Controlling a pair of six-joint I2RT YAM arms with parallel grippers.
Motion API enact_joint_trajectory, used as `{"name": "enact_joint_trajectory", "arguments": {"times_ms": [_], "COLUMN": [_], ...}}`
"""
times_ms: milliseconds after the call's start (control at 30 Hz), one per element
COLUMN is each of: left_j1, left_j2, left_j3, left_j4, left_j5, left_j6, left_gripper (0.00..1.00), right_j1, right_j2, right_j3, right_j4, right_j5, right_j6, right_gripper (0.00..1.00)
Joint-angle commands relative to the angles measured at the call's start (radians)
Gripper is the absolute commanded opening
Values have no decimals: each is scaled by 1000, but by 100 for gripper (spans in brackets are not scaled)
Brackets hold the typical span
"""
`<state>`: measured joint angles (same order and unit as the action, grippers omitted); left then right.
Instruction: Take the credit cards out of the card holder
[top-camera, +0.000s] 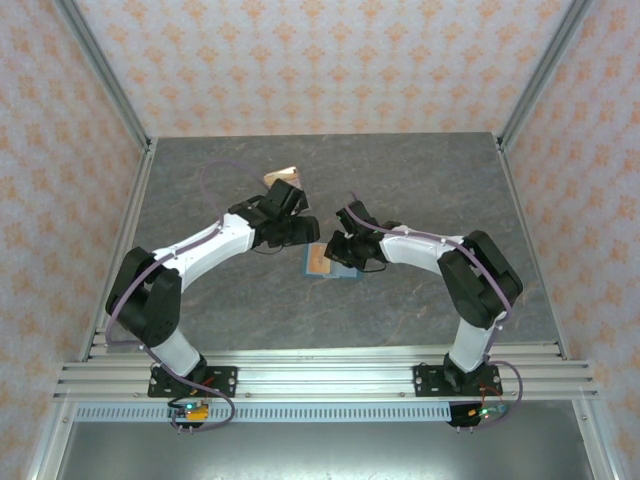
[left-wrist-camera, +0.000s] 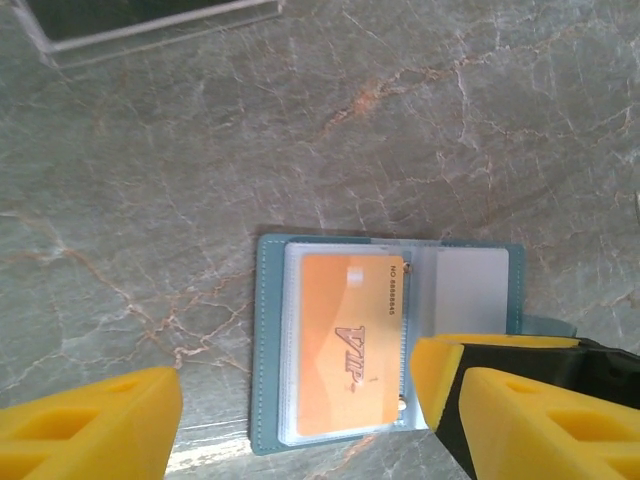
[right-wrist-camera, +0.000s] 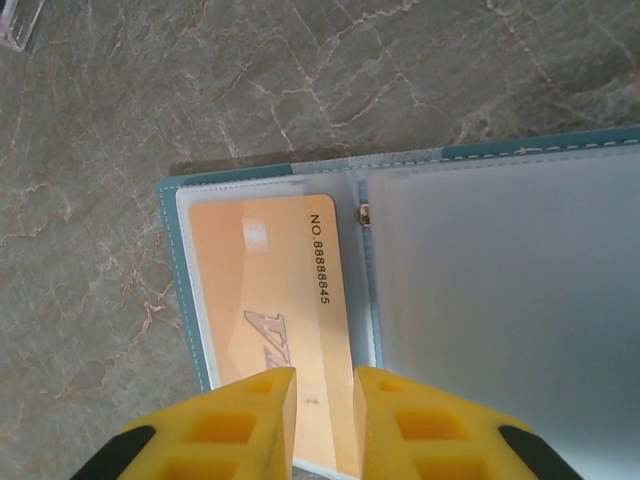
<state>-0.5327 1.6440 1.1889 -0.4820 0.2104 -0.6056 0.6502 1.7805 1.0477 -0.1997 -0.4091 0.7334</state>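
Note:
The blue-grey card holder (top-camera: 347, 275) lies open on the marble table. An orange credit card (left-wrist-camera: 350, 340) marked VIP sits in the clear sleeve of its left panel. The right panel's sleeve (right-wrist-camera: 500, 300) looks empty. My left gripper (left-wrist-camera: 320, 435) hovers over the holder (left-wrist-camera: 268, 340), jaws wide open and astride the card without touching it. My right gripper (right-wrist-camera: 325, 425) is low over the near end of the card (right-wrist-camera: 260, 290). Its jaws stand a narrow gap apart, and the card's face shows through the gap. One right finger (left-wrist-camera: 437, 375) sits by the card's lower right corner.
A small clear-edged object with something tan in it (top-camera: 283, 177) rests on the table behind the left gripper (top-camera: 303, 228); its corner also appears (left-wrist-camera: 150, 25). Enclosure walls ring the table, and a metal rail (top-camera: 320, 372) runs along the near edge.

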Motion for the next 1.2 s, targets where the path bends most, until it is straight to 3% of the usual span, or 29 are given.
{"name": "enact_joint_trajectory", "arguments": {"times_ms": [0, 267, 500, 833, 1167], "left_j1": [-9, -18, -18, -19, -20], "left_j2": [39, 110, 155, 200, 241], "left_j3": [-12, -11, -14, -12, -14], "left_j4": [27, 54, 88, 67, 39], "left_j5": [16, 45, 73, 44, 23], "left_j6": [-56, -106, -136, -131, -109], "left_gripper": [70, 44, 30, 16, 8], "right_j1": [3, -2, -12, -24, -34], "right_j2": [24, 37, 41, 56, 67], "right_j3": [3, -5, -14, -25, -31], "right_j4": [17, 24, 43, 64, 77], "right_j5": [12, 15, -3, -37, -58], "right_j6": [7, 4, 15, 26, 31], "right_gripper": [21, 19, 19, 18, 18]}}
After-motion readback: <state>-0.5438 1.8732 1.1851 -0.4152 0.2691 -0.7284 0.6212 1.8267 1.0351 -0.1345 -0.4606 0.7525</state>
